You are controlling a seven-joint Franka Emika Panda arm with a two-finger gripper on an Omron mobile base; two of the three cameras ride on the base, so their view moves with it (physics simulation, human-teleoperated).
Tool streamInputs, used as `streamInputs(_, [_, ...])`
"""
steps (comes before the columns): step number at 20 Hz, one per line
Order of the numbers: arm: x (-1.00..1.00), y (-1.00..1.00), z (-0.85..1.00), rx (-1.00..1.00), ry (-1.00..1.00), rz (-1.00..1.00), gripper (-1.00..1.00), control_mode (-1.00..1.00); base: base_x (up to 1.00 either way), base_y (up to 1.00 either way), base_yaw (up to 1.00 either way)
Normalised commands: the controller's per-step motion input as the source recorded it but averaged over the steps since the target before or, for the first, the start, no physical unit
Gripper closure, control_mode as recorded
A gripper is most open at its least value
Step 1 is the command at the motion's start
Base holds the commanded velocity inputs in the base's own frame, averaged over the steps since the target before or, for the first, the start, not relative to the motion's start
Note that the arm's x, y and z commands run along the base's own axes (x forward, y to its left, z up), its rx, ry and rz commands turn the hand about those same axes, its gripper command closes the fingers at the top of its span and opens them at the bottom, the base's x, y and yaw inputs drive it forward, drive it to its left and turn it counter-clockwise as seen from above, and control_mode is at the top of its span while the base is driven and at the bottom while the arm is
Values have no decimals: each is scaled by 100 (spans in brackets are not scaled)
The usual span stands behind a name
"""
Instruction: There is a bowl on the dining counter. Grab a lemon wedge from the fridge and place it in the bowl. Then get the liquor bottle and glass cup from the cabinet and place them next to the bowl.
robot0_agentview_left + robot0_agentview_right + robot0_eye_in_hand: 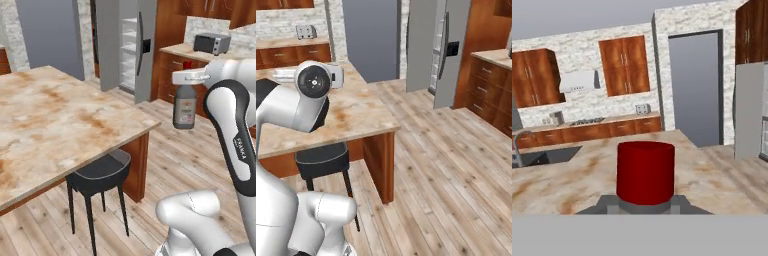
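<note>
One bottle: the liquor bottle (185,106) hangs upright in the air, off the desk's (60,120) right corner, above the wooden floor (185,165).
End effector: the end effector (187,77) is clamped on the bottle's neck, just below the red cap (645,172).
Stool: a dark stool (99,175) sits tucked under the desk's near edge.
Fridge: the fridge (131,47) stands beyond the desk, door open.

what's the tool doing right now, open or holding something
Tool: shut on the liquor bottle, gripping it at the neck just below its red cap, carried in the air beside the dining counter.
</note>
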Motion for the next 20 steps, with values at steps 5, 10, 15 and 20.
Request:
streamInputs(5, [0, 0, 0, 0, 0, 0, 100, 100, -64, 100, 23])
streamInputs(10, [0, 0, 0, 0, 0, 0, 100, 100, -56, 100, 24])
streamInputs(15, [0, 0, 0, 0, 0, 0, 100, 100, -50, 100, 25])
streamInputs(20, [0, 0, 0, 0, 0, 0, 100, 100, -15, 99, 27])
